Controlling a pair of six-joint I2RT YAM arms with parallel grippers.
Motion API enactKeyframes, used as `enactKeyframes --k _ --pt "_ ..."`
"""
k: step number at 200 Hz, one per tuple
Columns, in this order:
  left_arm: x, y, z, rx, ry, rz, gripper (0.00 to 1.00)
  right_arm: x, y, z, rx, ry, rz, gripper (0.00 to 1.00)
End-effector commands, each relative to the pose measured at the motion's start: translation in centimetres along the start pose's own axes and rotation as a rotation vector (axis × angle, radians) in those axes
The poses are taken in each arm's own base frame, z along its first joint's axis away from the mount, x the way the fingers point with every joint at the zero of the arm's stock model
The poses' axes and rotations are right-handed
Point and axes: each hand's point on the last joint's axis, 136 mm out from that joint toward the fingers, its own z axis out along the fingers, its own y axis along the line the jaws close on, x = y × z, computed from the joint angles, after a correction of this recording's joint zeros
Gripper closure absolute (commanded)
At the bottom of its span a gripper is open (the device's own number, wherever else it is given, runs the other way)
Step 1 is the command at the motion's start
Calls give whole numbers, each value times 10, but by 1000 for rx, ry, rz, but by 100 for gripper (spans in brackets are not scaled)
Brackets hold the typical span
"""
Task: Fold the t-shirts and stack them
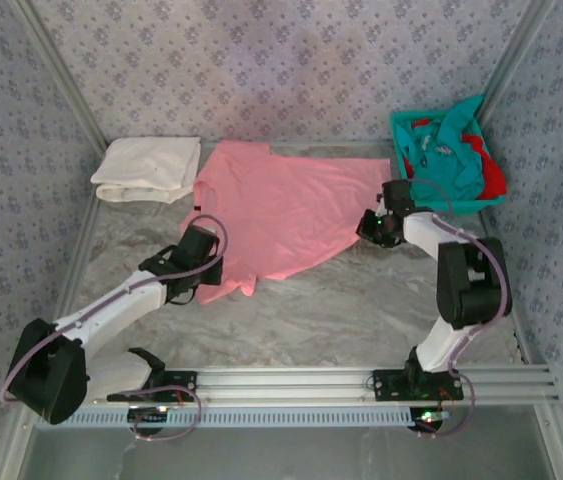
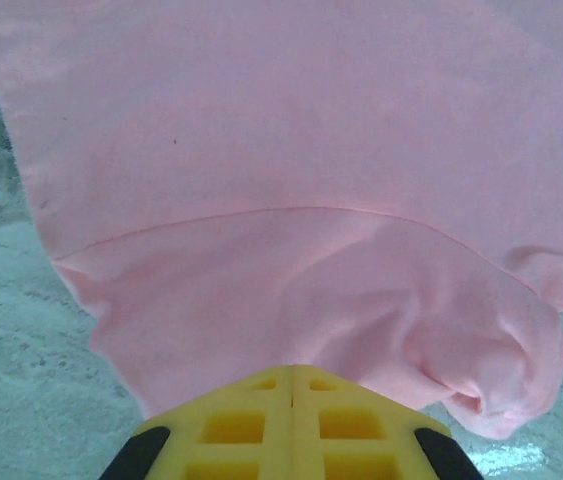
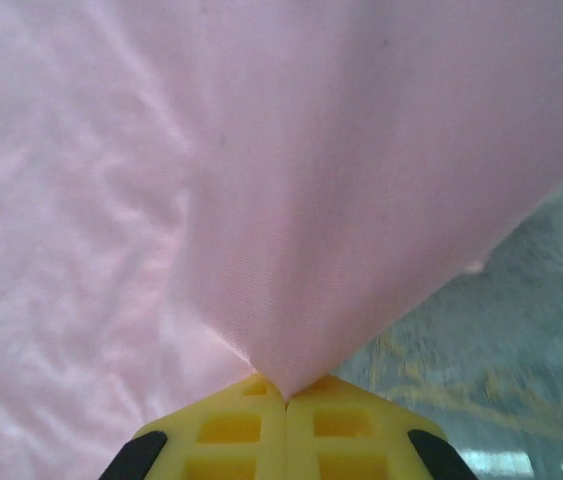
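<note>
The salmon pink t-shirt lies spread across the middle of the table. My left gripper is at its near left corner. In the left wrist view the yellow fingers are pressed together, and the pink cloth bunches right at their tips. My right gripper is at the shirt's right edge. There the pink cloth is drawn into a point pinched between the shut yellow fingers. A folded cream-white t-shirt rests at the back left.
A teal mesh basket stands at the back right, holding a teal shirt and a red shirt. Patterned walls close in the sides and back. The marbled table is bare between the shirt and the arm bases.
</note>
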Motion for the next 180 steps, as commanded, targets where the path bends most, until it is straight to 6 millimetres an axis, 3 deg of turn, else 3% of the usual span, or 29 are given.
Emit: enactKeyframes --k 1,29,52,55,72,100,122,157,180 --pt "0 8 -13 -25 -2 1 100 16 -10 -33 77 16 16 100" --pt "-9 9 -20 -22 -36 12 100 9 -3 -66 110 -26 44 100" --pt "-21 11 -19 -26 -54 26 100 -10 12 -73 148 -38 2 100" --pt "-23 11 -18 -26 -57 28 100 -21 21 -77 138 -54 -6 100" --pt "-36 10 -18 -20 -79 41 100 -44 30 -63 161 -35 -30 100" --pt "-54 5 -15 8 -108 55 100 -81 48 -14 151 24 -68 99" --pt "-52 2 -10 15 -81 56 100 -93 55 9 163 66 -96 67" --pt "-30 1 -6 44 -26 9 97 -88 53 5 137 55 -129 57" --pt "-8 -4 -4 97 18 -18 82 -72 43 -5 86 7 -139 58"
